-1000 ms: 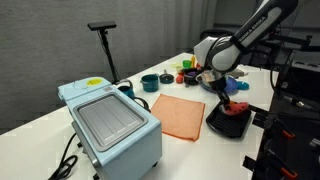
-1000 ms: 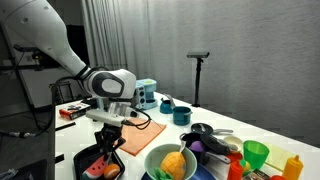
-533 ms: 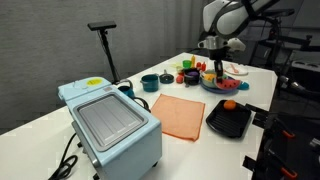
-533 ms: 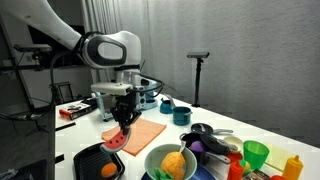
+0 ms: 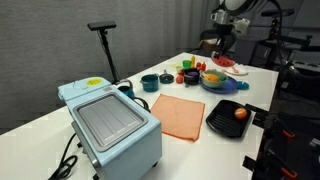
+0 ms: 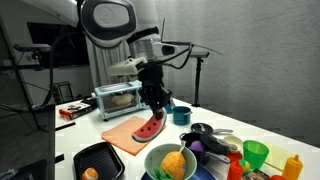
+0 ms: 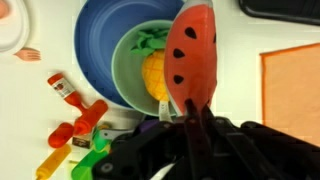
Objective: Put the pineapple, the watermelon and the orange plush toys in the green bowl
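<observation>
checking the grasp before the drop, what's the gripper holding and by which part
The gripper holds the watermelon, pinched at one end of the wedge. The rest of the toy hangs free below the fingers.

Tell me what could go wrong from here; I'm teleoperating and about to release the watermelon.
In an exterior view the watermelon hangs from the gripper beside the green bowl, not plainly over it; released now, it may hit the rim or the blue plate. The pineapple already takes much of the bowl, so the wedge could slide off it.
</observation>
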`<state>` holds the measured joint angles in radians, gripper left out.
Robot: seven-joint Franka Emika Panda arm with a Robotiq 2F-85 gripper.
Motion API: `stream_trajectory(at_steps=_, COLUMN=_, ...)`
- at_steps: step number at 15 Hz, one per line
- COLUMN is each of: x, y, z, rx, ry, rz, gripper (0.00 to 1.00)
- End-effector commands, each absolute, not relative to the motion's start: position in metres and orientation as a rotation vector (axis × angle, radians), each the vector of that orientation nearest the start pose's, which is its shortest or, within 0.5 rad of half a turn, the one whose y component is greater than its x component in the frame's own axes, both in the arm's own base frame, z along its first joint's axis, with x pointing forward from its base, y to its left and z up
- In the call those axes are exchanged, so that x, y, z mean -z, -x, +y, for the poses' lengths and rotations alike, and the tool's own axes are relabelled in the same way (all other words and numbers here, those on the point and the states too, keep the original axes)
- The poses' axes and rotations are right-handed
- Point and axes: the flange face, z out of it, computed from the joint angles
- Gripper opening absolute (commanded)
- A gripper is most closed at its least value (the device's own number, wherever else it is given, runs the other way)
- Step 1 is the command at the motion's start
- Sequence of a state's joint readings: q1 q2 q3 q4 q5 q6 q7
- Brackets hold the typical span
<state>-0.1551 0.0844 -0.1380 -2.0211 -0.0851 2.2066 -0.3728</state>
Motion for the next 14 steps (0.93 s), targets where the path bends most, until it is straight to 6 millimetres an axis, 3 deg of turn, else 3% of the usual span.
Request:
stream_trajectory(at_steps=1, x=-0.414, y=-0.587, z=-0.198, rx=0.296, ry=3.28, rz=0.062, gripper=0.02)
stream_trajectory(at_steps=5, x=-0.379, y=-0.6, z=-0.211, rx=0.353, ry=3.261, rz=0.358, gripper=0.02)
stream_trajectory(at_steps=8, x=-0.345, y=-0.598, z=-0.209, rx=0.26, ry=3.221, rz=0.455, gripper=0.02)
stream_trajectory(at_steps=11, x=-0.325, y=-0.595, z=-0.205, rx=0.192, ry=3.199, rz=0.479, gripper=0.02)
stream_trajectory(at_steps=12, x=-0.323, y=-0.594, z=-0.203, rx=0.176, ry=3.198, rz=0.481, gripper=0.32)
stream_trajectory(at_steps=14, x=-0.322, y=-0.592, z=-0.195, rx=0.161, ry=3.204, rz=0.446, gripper=0.4)
